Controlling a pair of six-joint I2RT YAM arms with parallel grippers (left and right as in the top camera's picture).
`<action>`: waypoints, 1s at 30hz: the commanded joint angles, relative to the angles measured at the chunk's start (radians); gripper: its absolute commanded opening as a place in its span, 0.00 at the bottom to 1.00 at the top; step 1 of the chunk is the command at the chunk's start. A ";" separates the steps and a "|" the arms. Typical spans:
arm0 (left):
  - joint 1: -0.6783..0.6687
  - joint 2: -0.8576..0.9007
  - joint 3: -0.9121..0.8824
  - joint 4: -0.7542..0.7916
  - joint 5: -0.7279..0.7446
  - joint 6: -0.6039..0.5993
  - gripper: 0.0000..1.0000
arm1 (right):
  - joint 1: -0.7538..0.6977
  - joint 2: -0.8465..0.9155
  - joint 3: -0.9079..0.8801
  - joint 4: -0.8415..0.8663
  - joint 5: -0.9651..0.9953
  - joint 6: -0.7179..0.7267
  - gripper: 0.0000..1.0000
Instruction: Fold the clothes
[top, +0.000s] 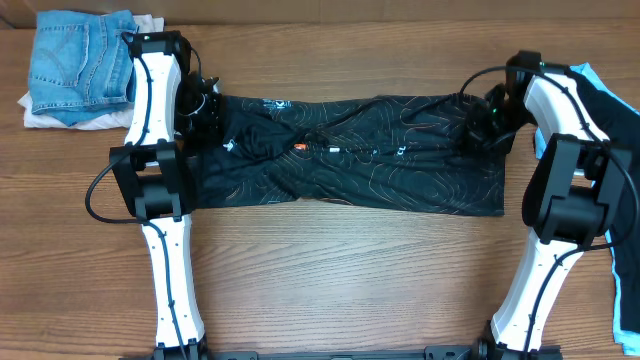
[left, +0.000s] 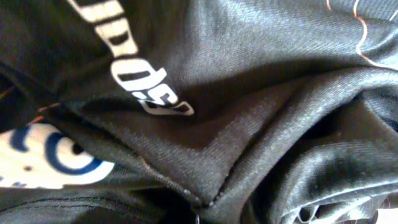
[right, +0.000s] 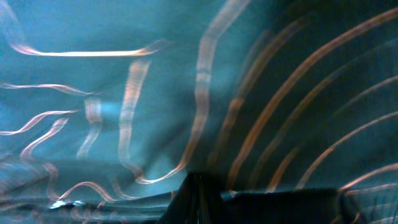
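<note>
Nearest the arms' bases the table (top: 340, 270) lies bare. Beyond it the black jersey (top: 350, 170) is stretched crosswise in a long band, rumpled and twisted toward its left half, with no clean fold set in it yet. The left tool (top: 205, 108) sits at the jersey's left end and the right tool (top: 487, 120) at its right end. Each is closed together and, as far as the cloth-filled wrist views allow, pinching jersey fabric. I judge the task early: this garment is gripped for a fold but not folded. At the right edge a black-and-blue garment (top: 628, 120) lies unfolded, partly hidden by the arm. Farthest, at the back left, jeans (top: 80, 60) rest on a white cloth (top: 40, 118), seemingly already folded.
</note>
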 joint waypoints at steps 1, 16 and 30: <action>0.008 0.033 0.011 0.028 -0.047 0.024 0.04 | -0.027 -0.019 -0.037 0.026 0.024 0.028 0.04; 0.046 0.036 0.011 0.167 -0.075 0.087 0.04 | -0.077 -0.019 -0.047 0.083 0.070 0.024 0.04; 0.002 -0.042 0.120 0.005 -0.014 0.129 0.14 | -0.096 -0.082 0.127 -0.041 0.084 0.028 0.09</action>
